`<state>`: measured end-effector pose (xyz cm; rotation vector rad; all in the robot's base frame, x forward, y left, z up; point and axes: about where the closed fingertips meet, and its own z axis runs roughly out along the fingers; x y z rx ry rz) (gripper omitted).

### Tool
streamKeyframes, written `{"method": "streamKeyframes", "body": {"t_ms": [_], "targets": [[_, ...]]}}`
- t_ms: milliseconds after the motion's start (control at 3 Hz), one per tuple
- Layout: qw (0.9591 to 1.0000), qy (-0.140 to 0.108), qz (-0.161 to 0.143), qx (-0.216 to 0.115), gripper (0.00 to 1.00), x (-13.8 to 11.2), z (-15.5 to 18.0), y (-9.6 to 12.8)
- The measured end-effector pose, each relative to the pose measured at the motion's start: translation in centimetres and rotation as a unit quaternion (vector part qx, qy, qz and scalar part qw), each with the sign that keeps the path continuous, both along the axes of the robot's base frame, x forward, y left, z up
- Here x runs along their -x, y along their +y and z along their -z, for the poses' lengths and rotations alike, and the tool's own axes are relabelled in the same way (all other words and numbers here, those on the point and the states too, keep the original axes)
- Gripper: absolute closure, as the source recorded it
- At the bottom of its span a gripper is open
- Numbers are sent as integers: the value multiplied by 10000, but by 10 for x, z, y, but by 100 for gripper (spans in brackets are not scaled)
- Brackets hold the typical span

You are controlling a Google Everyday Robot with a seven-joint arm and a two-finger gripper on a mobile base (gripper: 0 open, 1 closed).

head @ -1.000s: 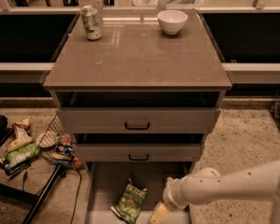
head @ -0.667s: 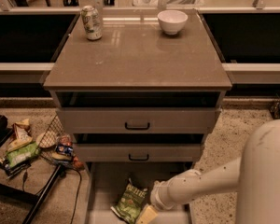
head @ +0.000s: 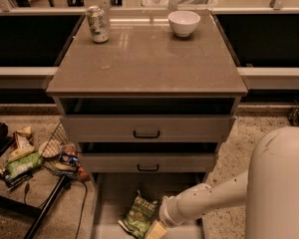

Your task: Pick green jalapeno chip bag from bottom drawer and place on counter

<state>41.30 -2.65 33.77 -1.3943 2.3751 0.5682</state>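
Observation:
The green jalapeno chip bag lies flat on the floor of the open bottom drawer, at the bottom of the camera view. My gripper is low in that drawer, right beside the bag's right edge, at the picture's bottom edge and partly cut off. My white arm reaches in from the right. The counter is the grey-brown slab on top of the cabinet.
A soda can and a white bowl stand at the back of the counter. Two grey drawers with black handles sit above the bottom drawer. Snack packets and a wire basket lie on the floor at left.
My arm has swung left, bringing the gripper from the drawer's right side up to the bag's right edge. The arm's bulky part now fills the lower right. The bag has not moved.

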Motion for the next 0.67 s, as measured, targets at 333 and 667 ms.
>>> {"method": "streamKeyframes", "body": {"t_ms": [333,667], "targets": [[9981,-266,-417,-363,0,-29,48,49],[9943,-296,-721,-723,0,-41,91,88]]}}
